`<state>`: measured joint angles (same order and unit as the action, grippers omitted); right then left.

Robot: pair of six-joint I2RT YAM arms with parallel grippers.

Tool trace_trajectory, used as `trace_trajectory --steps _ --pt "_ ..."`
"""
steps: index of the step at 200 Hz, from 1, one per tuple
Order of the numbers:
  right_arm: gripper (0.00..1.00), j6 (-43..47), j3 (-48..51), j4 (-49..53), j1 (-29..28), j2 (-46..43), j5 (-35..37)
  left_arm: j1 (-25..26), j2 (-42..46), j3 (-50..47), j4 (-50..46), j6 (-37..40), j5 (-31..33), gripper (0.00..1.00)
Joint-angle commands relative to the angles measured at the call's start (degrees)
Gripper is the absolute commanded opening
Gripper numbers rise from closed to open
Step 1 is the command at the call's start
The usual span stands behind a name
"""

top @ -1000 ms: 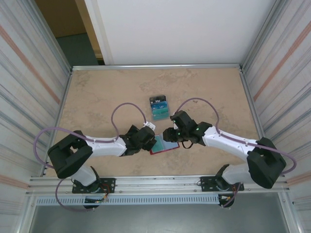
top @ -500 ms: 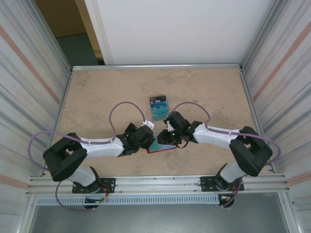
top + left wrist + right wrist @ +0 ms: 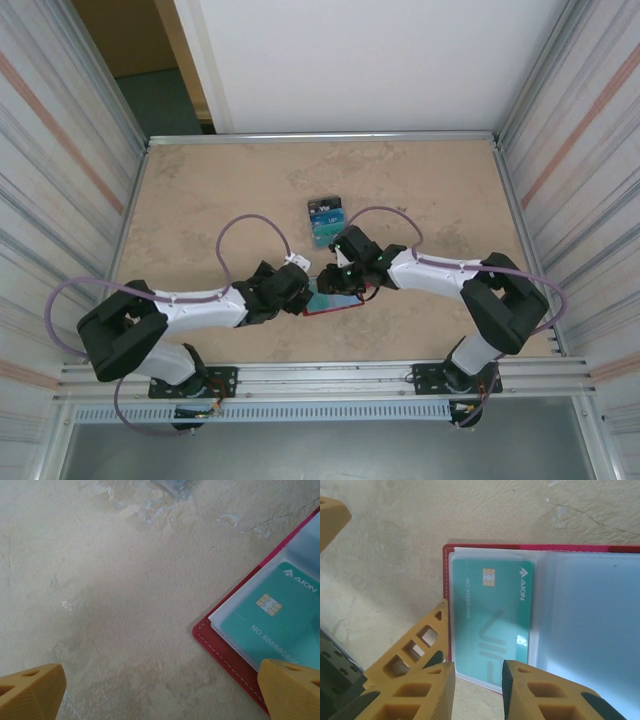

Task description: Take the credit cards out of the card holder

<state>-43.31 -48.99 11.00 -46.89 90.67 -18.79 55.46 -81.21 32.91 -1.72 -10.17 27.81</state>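
Observation:
The red card holder [image 3: 337, 308] lies open on the table between both arms. A teal credit card [image 3: 490, 615] sits in its clear sleeve [image 3: 580, 620], and its chip end is in the left wrist view [image 3: 285, 620]. My right gripper [image 3: 477, 687] hovers over the card's near edge with a narrow gap between its jaws and nothing pinched. My left gripper [image 3: 160, 695] is open wide. One of its fingers [image 3: 292, 687] is over the holder's red border [image 3: 230, 650], and the other is over bare table. A pile of blue and teal credit cards [image 3: 326, 222] lies just beyond.
The tan table [image 3: 200, 200] is fenced by a metal rail [image 3: 320, 137] at the back and ribbed walls at both sides. The two grippers [image 3: 303, 292] [image 3: 332, 282] stand almost nose to nose over the holder. Purple cables loop above both arms.
My right gripper has moved left over the card holder and its jaws have narrowed. My left gripper has edged slightly left and stays open wide.

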Motion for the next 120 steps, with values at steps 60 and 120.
trace_trajectory --steps 60,120 --pt "0.28 -1.60 -2.05 3.16 0.22 3.70 0.53 -0.37 -2.64 0.23 -1.52 -1.30 0.05 0.99" --pt "0.28 -2.30 -0.85 0.92 1.25 4.94 -1.83 -0.30 -3.52 0.76 -3.82 -1.42 1.10 0.99"
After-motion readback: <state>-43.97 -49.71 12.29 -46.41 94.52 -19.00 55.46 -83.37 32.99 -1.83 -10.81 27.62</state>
